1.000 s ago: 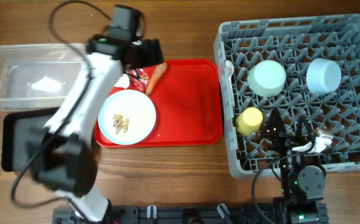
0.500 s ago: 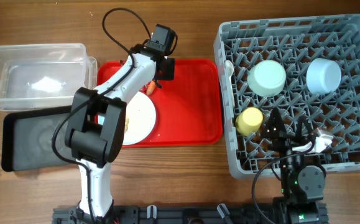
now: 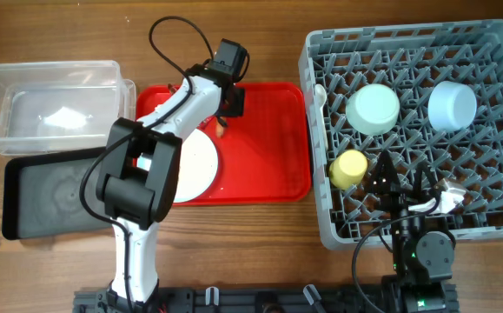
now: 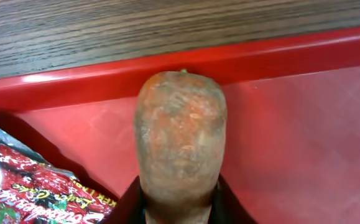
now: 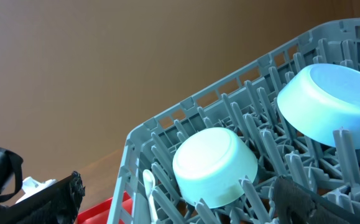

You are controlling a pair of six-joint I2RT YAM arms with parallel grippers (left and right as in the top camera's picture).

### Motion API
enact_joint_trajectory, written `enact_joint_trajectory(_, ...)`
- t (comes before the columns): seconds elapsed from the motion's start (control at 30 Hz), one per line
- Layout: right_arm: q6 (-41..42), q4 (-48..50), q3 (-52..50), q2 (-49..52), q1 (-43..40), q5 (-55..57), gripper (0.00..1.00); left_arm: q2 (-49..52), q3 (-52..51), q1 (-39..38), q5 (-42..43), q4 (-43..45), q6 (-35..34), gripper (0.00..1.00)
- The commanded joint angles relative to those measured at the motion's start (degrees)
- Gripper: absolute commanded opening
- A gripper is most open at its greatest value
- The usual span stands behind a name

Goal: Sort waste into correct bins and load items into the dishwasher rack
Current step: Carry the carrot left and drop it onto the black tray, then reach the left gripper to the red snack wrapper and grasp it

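Left pincer point(image 3: 223, 113) is gripping the carrot point(image 4: 180, 143), hiding its lower end; right pincer point(image 3: 403, 181) is resting open at the rack's point(image 3: 322, 209) six o'clock.

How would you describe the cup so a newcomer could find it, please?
Start at the big grey rack on the right. Near its left edge, next to the pale green bowl, sits the cup, the only yellow item there.

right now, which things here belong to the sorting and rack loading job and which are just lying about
Job: carrot piece in left gripper, snack wrapper, tissue, plate, red serving tray, clear tub, black tray, rack, pale green bowl, light-blue bowl, cup, spoon.
Lying about: table.
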Motion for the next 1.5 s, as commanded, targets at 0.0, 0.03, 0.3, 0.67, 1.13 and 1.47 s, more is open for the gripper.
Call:
enact_joint_trajectory(0.0,0.4,0.3,0.0,-0.4,-0.3,-0.5,1.0,-1.6,-0.3,-0.1,-0.3,0.0,-0.2,0.05)
enact_joint_trajectory(0.03,0.4,0.3,0.0,-0.4,-0.3,-0.5,1.0,-3.0,-0.3,-0.1,-0.3,-0.3,-0.7,0.04)
enact_joint_trajectory(0.3,0.4,0.3,0.0,-0.4,-0.3,-0.5,1.0,-22.8,0.0,3.0,-0.4,-14.9,-17.6,0.04)
enact_joint_trajectory(0.67,0.4,0.3,0.0,-0.4,-0.3,-0.5,1.0,-33.7,-7.1,18.5,-11.2,-44.7,-35.5,0.04)
enact_joint_trajectory(1.13,0.4,0.3,0.0,-0.4,-0.3,-0.5,1.0,-33.7,-29.4,38.8,-12.5,-28.5,-50.6,0.28)
enact_joint_trajectory(1.47,0.4,0.3,0.0,-0.4,-0.3,-0.5,1.0,-35.3,-21.5,41.4,1.7,-28.3,-42.8,0.98)
